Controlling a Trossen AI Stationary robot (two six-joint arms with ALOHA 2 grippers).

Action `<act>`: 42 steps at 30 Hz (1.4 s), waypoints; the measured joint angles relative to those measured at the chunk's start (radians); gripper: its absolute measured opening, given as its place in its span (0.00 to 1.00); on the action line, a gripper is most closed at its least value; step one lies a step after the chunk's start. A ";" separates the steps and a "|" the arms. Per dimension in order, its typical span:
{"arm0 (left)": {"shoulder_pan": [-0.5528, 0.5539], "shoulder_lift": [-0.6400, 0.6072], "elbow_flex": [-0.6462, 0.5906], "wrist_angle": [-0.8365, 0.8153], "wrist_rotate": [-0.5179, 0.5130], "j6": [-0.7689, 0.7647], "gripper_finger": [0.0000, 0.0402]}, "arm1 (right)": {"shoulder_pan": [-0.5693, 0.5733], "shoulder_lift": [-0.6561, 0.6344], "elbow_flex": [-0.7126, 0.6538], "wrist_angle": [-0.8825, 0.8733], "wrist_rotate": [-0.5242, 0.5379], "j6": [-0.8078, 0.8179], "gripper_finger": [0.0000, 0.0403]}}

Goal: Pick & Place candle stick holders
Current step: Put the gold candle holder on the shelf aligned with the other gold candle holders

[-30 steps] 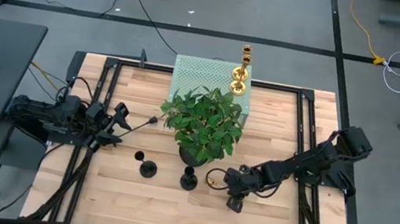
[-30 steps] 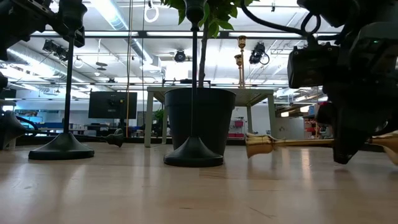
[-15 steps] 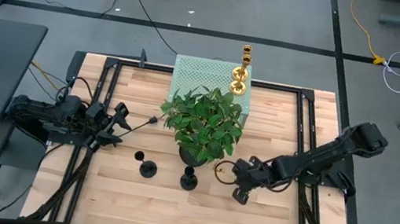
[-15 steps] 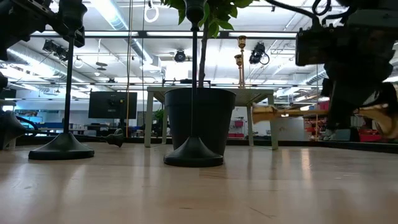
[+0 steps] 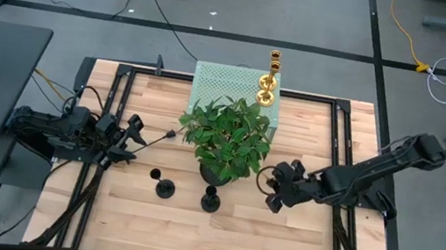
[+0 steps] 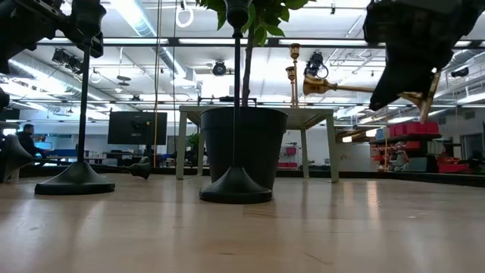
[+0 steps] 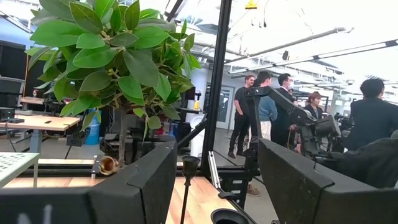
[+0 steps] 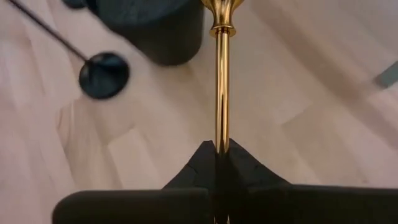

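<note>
Carry step: your right gripper [image 8: 217, 152], fingers clamped on the gold candlestick [image 8: 221, 74] stem, holds it above the worktop [image 5: 294, 242] right of centre; next, stand it upright.

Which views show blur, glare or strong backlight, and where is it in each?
Low view: bright ceiling lights behind make the black plant pot and the right claw dark silhouettes. Right wrist view: the gold candlestick is sharp with glints; the black candlestick base looks soft. Left wrist view: the background is pale and overexposed behind the plant.
</note>
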 joint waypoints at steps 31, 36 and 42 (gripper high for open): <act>0.000 0.000 0.000 0.000 0.000 0.000 0.56 | -0.002 -0.167 0.000 0.036 0.615 -0.136 0.01; 0.000 0.000 0.000 0.000 0.000 0.001 0.56 | -0.014 -0.193 -0.008 0.048 0.664 -0.171 0.01; 0.000 0.000 0.000 0.000 0.000 0.000 0.56 | -0.050 -0.314 -0.185 0.404 0.635 -0.383 0.01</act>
